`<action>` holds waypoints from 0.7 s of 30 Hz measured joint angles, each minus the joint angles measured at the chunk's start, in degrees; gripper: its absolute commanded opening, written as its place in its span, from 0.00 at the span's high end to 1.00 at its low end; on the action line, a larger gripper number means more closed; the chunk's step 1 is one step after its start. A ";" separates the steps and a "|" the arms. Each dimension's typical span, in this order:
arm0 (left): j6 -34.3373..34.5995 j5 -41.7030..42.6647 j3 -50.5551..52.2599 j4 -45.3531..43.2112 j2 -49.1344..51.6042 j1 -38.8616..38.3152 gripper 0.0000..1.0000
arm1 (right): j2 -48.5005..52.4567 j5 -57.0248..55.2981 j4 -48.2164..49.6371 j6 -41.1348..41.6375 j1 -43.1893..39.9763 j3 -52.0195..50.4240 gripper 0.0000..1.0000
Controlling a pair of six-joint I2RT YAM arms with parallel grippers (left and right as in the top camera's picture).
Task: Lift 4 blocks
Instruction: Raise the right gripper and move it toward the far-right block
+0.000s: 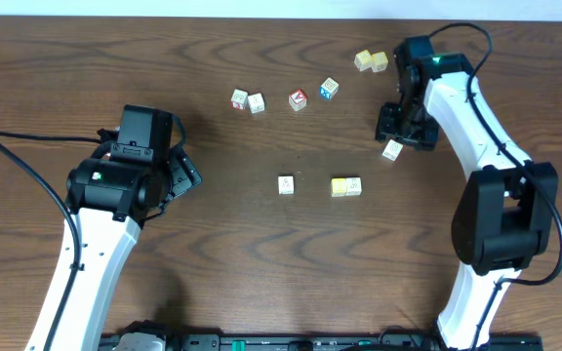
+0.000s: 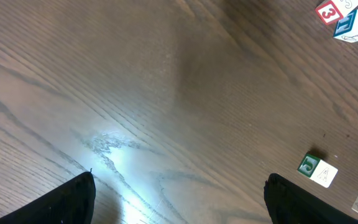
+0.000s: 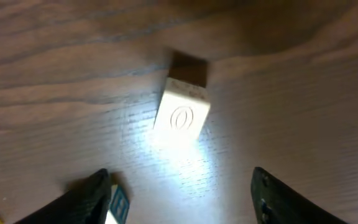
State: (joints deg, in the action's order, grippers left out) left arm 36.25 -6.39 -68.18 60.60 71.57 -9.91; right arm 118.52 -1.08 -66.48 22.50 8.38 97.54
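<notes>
Overhead: white block point(image 1: 392, 149) lies at 6 o'clock from the right pincer point(image 1: 401, 129)

Over the far right of the table point(image 1: 261, 253) the right pincer hangs low, and the white block rests on the wood just beside it. From the right wrist, that block point(image 3: 182, 112) lies at 12 o'clock, ahead of the pincer point(image 3: 179, 180) and not inside it, its faces turned slightly toward 1 o'clock. The pincer stands spread and pinches nothing. The left pincer point(image 2: 179, 186) is spread too, well apart toward 9 o'clock. I'd judge the right arm the nearer one; it needs to reach forward and square up to the block.
</notes>
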 measured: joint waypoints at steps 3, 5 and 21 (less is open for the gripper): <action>0.00 0.00 0.00 0.02 0.00 0.00 0.13 | 0.00 0.74 3.34 0.72 -0.48 -2.16 0.27; 0.00 0.00 0.00 0.02 0.00 0.02 0.13 | 0.00 1.25 5.55 1.62 -0.50 -3.43 0.30; 0.02 0.00 0.00 0.02 0.02 0.00 0.13 | 0.00 -2.29 18.95 11.06 -0.48 -13.40 0.45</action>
State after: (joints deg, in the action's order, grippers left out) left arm 36.27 -6.39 -68.18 60.62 71.59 -9.91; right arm 118.52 -3.38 -47.53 33.56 7.90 84.14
